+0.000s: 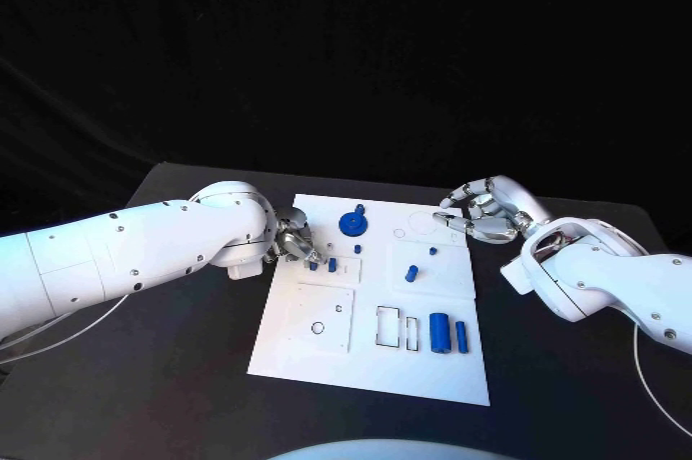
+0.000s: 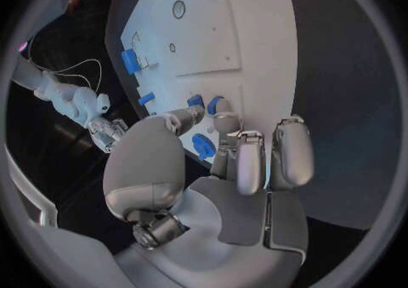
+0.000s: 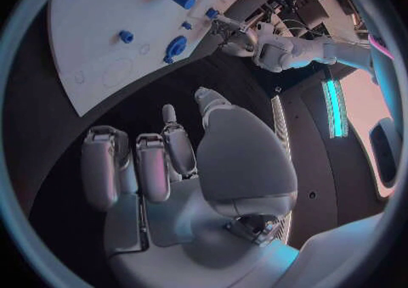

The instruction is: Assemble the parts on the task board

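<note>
Left hand [image 1: 293, 242] is hovering at task board [image 1: 433, 365] left edge, fingers apart, holding nothing; small blue pegs [image 1: 323, 265] standing just right of it. Right hand [image 1: 480, 211] is curling empty, farther off.

In the head view the left robot hand [image 1: 293, 242] was mostly hidden behind its own wrist and arm, so its fingertips at the board's [image 1: 332, 330] edge could not be made out. Whether they touched the two small pegs [image 1: 323, 265] there could not be told. In the left wrist view the fingers [image 2: 247, 159] covered part of a blue part [image 2: 202, 145], leaving its shape unclear, and contact could not be settled. The right robot hand [image 1: 483, 210] was curled, its inner side turned away from the head camera. The markings on the board were too small to read. The board's far end ran out of the right wrist view.
</note>
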`<state>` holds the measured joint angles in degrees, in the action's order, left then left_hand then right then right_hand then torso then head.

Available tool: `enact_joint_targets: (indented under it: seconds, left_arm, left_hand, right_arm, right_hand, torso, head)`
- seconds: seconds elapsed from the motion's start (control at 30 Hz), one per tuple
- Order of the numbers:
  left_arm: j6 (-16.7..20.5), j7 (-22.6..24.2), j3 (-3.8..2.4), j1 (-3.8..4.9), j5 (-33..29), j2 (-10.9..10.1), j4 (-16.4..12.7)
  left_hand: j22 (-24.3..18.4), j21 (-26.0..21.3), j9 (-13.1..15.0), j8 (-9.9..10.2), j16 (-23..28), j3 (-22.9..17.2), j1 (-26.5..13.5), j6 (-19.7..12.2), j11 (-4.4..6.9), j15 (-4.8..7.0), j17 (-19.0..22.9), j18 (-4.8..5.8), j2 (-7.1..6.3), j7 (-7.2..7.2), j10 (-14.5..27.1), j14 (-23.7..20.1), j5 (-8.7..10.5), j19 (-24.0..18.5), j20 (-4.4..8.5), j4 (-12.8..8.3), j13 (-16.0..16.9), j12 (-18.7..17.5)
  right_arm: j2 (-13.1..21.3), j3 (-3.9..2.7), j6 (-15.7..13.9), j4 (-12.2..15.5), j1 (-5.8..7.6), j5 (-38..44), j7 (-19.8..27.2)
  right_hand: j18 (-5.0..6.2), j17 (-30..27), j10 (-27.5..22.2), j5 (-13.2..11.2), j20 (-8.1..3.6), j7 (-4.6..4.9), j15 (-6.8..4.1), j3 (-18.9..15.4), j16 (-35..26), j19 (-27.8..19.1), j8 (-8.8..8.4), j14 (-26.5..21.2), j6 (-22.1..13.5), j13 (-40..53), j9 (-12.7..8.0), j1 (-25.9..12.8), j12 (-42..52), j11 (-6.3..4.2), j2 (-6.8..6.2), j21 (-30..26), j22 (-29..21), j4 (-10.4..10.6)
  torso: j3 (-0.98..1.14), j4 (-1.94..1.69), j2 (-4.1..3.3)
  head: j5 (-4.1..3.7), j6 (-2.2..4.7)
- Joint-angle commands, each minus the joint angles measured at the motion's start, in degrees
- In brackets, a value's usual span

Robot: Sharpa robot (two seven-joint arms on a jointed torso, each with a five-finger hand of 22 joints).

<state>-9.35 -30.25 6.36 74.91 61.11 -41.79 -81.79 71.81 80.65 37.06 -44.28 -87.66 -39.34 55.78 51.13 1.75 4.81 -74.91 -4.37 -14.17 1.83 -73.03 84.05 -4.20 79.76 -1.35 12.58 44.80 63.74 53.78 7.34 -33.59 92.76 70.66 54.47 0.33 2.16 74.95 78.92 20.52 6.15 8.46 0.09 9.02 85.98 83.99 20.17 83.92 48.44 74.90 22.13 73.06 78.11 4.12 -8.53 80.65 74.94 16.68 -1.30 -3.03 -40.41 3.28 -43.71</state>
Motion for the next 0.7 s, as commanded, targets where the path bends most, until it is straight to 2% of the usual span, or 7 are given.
enact_joint_targets:
  seconds: [0.03,0.1,0.2,0.23,0.53,0.7]
  left_arm:
    - [0.53,0.26,-0.02,-0.02,-0.65,-0.01,-0.22]
    - [0.65,0.24,-0.02,-0.02,-0.64,-0.11,-0.27]
    - [0.82,0.26,-0.03,-0.03,-0.63,-0.28,-0.39]
    - [0.91,0.27,-0.04,-0.03,-0.63,-0.35,-0.45]
    - [2.47,0.80,-0.50,-0.02,-1.96,-1.16,-1.57]
    - [3.27,0.96,-1.20,0.00,-2.12,-1.68,-2.26]
  left_hand:
    - [0.11,0.34,-0.48,0.04,-0.32,2.88,0.84,0.19,0.13,0.24,-10.28,0.37,0.63,0.29,-0.04,4.76,0.00,0.43,-0.06,1.27,0.06,0.28]
    - [0.22,0.38,-0.87,-0.04,-0.31,5.36,1.66,0.25,0.12,0.22,-10.25,0.39,0.96,0.31,-0.04,4.75,-0.08,0.48,-0.06,2.54,0.08,0.35]
    - [0.15,0.34,-0.99,-0.06,-0.33,6.01,2.01,0.24,0.11,0.23,-10.29,0.37,1.06,0.30,-0.05,4.76,-0.10,0.44,-0.05,2.87,0.11,0.38]
    - [0.23,0.37,-1.27,-0.12,-0.36,7.32,2.85,0.28,0.12,0.24,-10.33,0.38,1.43,0.28,-0.08,4.77,-0.15,0.48,-0.04,3.59,0.18,0.46]
    - [0.14,0.32,-1.42,-0.14,-0.28,7.83,3.40,0.26,0.13,0.25,-10.14,0.36,1.60,0.26,0.08,4.72,-0.21,0.42,-0.04,3.76,-0.21,0.24]
    - [0.16,0.33,-1.44,-0.15,-0.29,7.88,3.47,0.26,0.13,0.25,-10.16,0.36,1.64,0.26,0.10,4.72,-0.22,0.44,-0.03,3.79,-0.26,0.21]
  right_arm:
    - [0.03,0.00,0.39,0.08,-0.04,0.40,0.43]
    - [0.05,0.00,0.38,0.08,-0.04,0.40,0.43]
    - [0.08,0.00,0.37,0.08,-0.04,0.40,0.45]
    - [0.08,0.00,0.36,0.08,-0.04,0.40,0.45]
    - [0.10,0.00,0.32,0.03,-0.04,0.39,0.48]
    - [0.10,0.00,0.30,-0.01,-0.04,0.39,0.50]
  right_hand:
    - [0.39,4.44,-0.21,0.24,-0.51,0.06,-0.50,-0.26,-0.24,0.43,0.31,3.72,-0.48,2.06,0.08,-0.52,-0.14,-0.32,0.00,-0.33,8.47,-0.04]
    - [0.39,4.44,-0.21,0.24,-0.51,0.06,-0.50,-0.26,-0.24,0.43,0.31,3.72,-0.48,2.06,0.08,-0.52,-0.14,-0.32,0.00,-0.33,8.47,-0.04]
    - [0.39,4.39,-0.23,0.23,-0.51,0.06,-0.49,-0.32,-0.26,0.44,0.32,3.71,-0.52,2.03,0.07,-0.63,-0.16,-0.31,-0.01,-0.31,8.49,-0.02]
    - [0.39,4.39,-0.23,0.23,-0.51,0.06,-0.49,-0.32,-0.26,0.44,0.32,3.71,-0.52,2.03,0.07,-0.63,-0.16,-0.31,-0.01,-0.31,8.49,-0.02]
    - [0.39,4.39,-0.23,0.23,-0.51,0.06,-0.49,-0.32,-0.26,0.44,0.32,3.71,-0.52,2.03,0.07,-0.63,-0.16,-0.31,-0.01,-0.31,8.49,-0.02]
    - [0.39,4.39,-0.23,0.23,-0.51,0.06,-0.49,-0.32,-0.26,0.44,0.32,3.71,-0.52,2.03,0.07,-0.63,-0.16,-0.31,-0.01,-0.31,8.49,-0.02]
  torso:
    - [-0.01,0.01,0.01]
    - [0.00,0.02,0.02]
    - [0.02,0.02,0.01]
    - [0.01,0.02,-0.02]
    - [0.00,0.04,0.01]
    - [-0.03,0.04,-0.01]
  head:
    - [-0.03,0.04]
    - [0.00,0.05]
    - [0.02,0.09]
    - [-0.07,0.10]
    - [-0.24,0.13]
    - [-0.34,0.22]
